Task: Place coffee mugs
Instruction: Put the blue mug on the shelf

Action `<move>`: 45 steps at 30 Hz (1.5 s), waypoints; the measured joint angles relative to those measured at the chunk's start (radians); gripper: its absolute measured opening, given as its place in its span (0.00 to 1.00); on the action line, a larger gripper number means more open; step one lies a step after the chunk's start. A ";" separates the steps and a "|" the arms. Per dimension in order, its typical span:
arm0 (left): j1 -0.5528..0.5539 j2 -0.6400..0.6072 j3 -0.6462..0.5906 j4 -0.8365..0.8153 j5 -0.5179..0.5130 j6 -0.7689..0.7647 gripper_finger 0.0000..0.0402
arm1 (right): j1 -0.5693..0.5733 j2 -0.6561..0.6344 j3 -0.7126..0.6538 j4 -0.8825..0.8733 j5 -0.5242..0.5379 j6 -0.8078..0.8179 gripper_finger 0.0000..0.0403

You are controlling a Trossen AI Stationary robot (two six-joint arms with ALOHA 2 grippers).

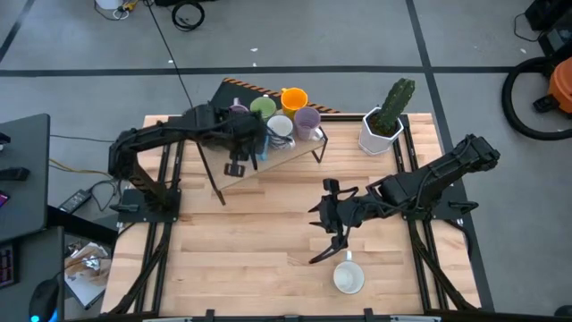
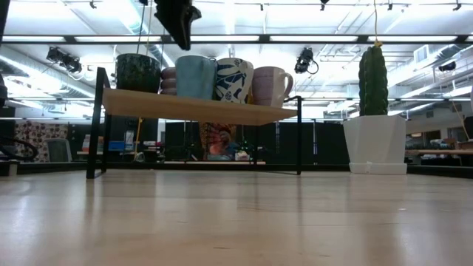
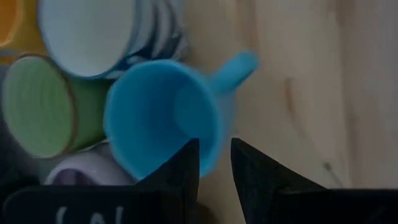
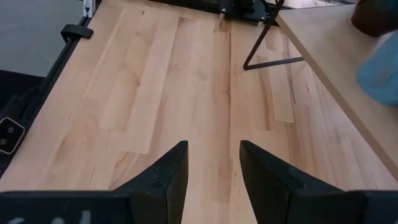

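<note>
Several mugs stand crowded on a low wooden shelf (image 1: 268, 165) at the far side of the table: orange (image 1: 293, 97), green (image 1: 262, 107), lilac (image 1: 307, 118), patterned white (image 1: 280, 127). The blue mug (image 3: 165, 118) stands upright beside them, also seen as blue mug (image 2: 196, 77) next to a dark mug (image 2: 138, 72). My left gripper (image 3: 214, 146) points down over the blue mug's rim, slightly open, one finger over the hollow and one outside. The low view shows the left gripper (image 2: 181, 41) just above the rim. A white mug (image 1: 349, 277) stands on the table near my open right gripper (image 1: 316, 234).
A white faceted pot with a cactus (image 1: 382, 130) stands on the table's far right, beside the shelf's right legs. The shelf top (image 2: 199, 109) rests on thin black legs. Bare wood lies in front of the right gripper (image 4: 214, 165) and across the table's near left.
</note>
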 joint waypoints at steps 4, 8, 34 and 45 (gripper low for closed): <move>0.042 0.000 0.000 -0.016 0.014 0.077 0.25 | 0.000 0.000 0.000 0.000 0.001 0.000 0.37; 0.050 0.000 -0.025 -0.018 0.019 0.131 0.25 | 0.000 0.000 0.000 0.000 0.001 0.000 0.37; 0.089 0.000 -0.046 -0.015 0.101 0.288 0.25 | 0.013 0.000 -0.001 0.003 0.002 0.000 0.37; 0.089 0.001 -0.046 -0.020 0.104 0.224 0.24 | 0.024 0.000 -0.001 0.007 0.001 -0.006 0.37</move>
